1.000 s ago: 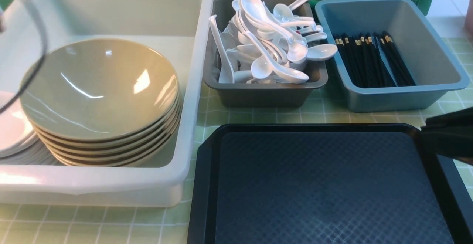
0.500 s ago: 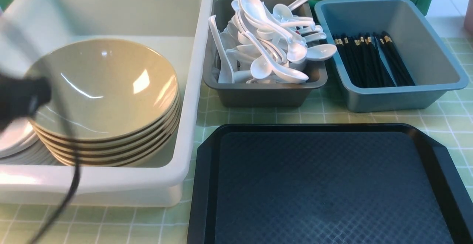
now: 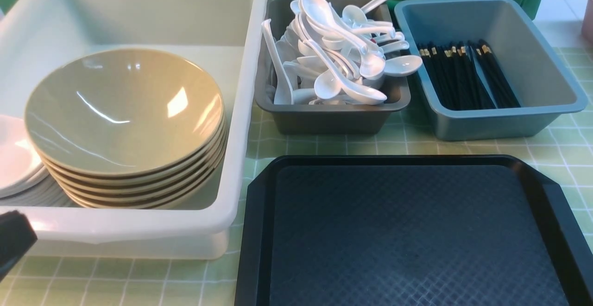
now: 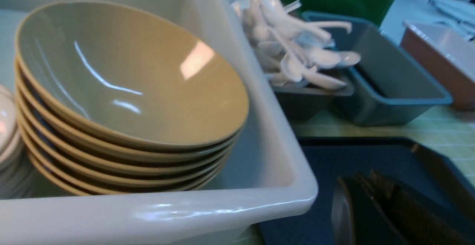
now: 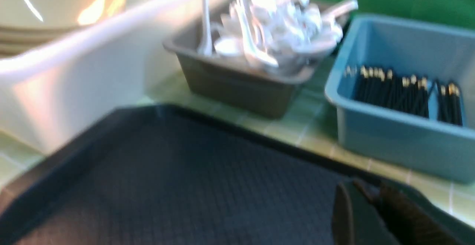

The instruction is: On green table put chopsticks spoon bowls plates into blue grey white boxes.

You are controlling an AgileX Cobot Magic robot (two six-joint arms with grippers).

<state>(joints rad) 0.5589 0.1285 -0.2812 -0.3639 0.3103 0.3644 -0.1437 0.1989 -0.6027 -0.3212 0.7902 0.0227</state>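
Sorting looks finished: bowls (image 3: 124, 116) and plates (image 3: 14, 157) stacked in white box (image 3: 245, 111), spoons (image 3: 338, 51) in grey box (image 3: 324, 118), chopsticks (image 3: 468, 74) in blue box (image 3: 546, 65); tray (image 3: 407, 232) bare. Left hand (image 4: 374, 208) closed, empty; right hand (image 5: 367, 215) nearly closed, empty.

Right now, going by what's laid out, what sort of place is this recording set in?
Probably a canteen-style dish-sorting station, staged on a table: stacked bowls in a white bin, a grey bin heaped with spoons, chopsticks in a blue bin, and a black serving tray.
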